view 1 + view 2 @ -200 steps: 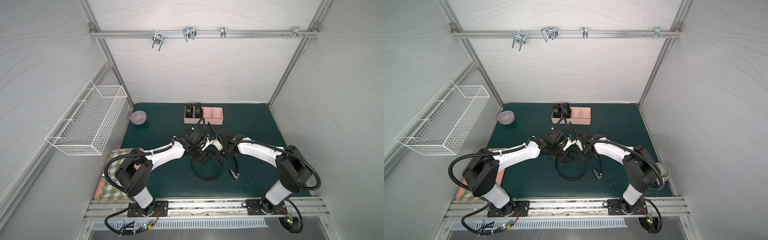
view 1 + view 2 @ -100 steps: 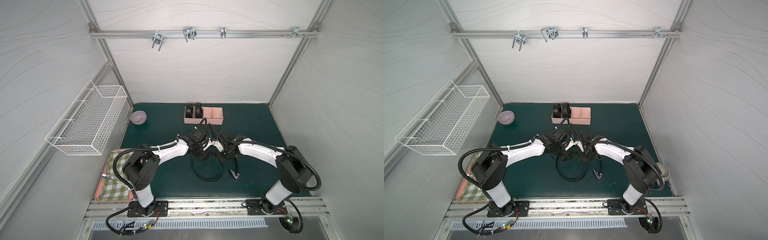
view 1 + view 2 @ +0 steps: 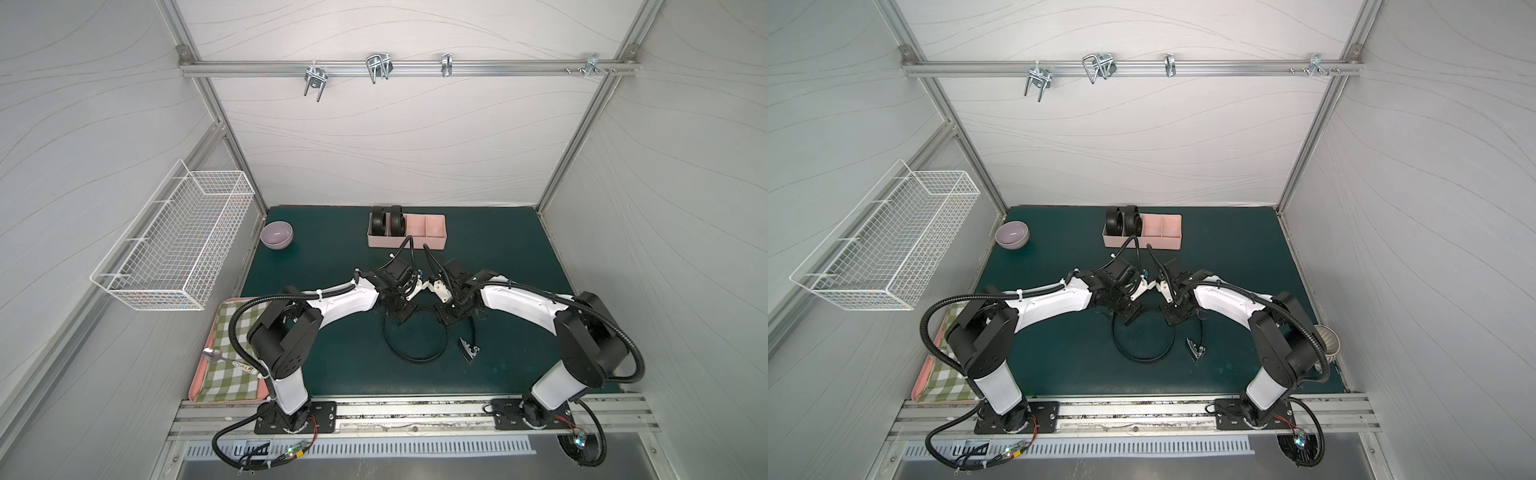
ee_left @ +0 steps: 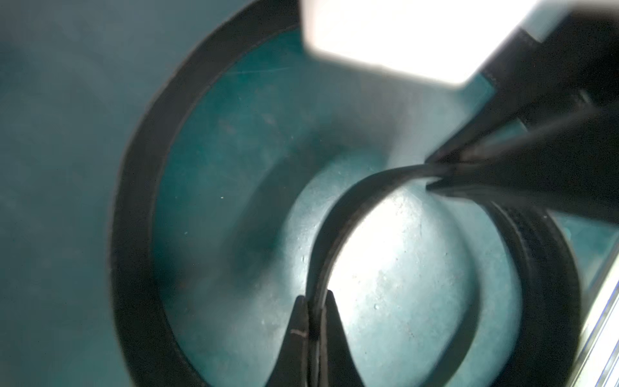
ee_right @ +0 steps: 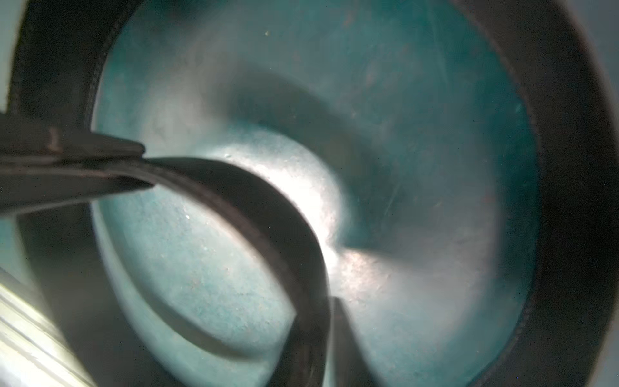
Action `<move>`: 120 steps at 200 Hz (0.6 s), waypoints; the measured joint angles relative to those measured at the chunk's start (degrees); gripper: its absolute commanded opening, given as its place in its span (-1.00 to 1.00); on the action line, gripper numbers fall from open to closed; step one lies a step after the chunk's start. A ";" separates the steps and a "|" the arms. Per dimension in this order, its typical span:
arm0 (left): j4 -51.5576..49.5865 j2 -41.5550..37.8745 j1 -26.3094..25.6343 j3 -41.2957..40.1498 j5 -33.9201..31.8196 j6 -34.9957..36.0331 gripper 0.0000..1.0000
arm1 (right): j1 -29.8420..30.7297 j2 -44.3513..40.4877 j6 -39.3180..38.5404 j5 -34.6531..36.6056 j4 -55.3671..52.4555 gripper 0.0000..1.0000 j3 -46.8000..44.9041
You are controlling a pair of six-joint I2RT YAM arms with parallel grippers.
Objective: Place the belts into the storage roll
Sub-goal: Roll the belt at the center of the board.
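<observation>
Left jaws: fully closed, pinching the flat of the loose belt (image 4: 326, 234). Right jaws: slightly apart with the strap running between them and a gap showing on one side, so it looks loose rather than clamped.

The belt stands on edge as an open loop mid-bench (image 3: 332, 257), with the buckle (image 3: 467, 348) end trailing by the right arm. Two coiled belts (image 3: 387, 222) sit in the storage roll (image 3: 436, 244), in the two compartments nearest the bowl (image 3: 276, 235). The other two are bare.

Judgement: the strap is light, limp and smooth, and likely to spring open unless held. Grip across the flat near the free end.

Obstacles: the arms' ribbed cables (image 3: 409, 249) arch just before the roll. The wire basket (image 3: 174, 249) is well clear.
</observation>
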 measured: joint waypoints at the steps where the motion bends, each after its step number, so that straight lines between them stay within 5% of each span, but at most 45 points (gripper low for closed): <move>1: 0.04 -0.11 0.00 -0.04 -0.07 -0.20 -1.00 | -0.15 -0.04 0.50 0.00 0.02 -0.02 0.00; 33: 0.94 -2.80 -0.17 -1.73 -1.53 -2.78 -1.00 | -4.57 -2.23 2.29 0.52 0.09 0.23 -0.11; 120: 0.37 2.51 -0.68 0.44 -9.25 -8.81 -1.00 | -10.84 4.28 3.85 6.45 0.26 0.42 4.28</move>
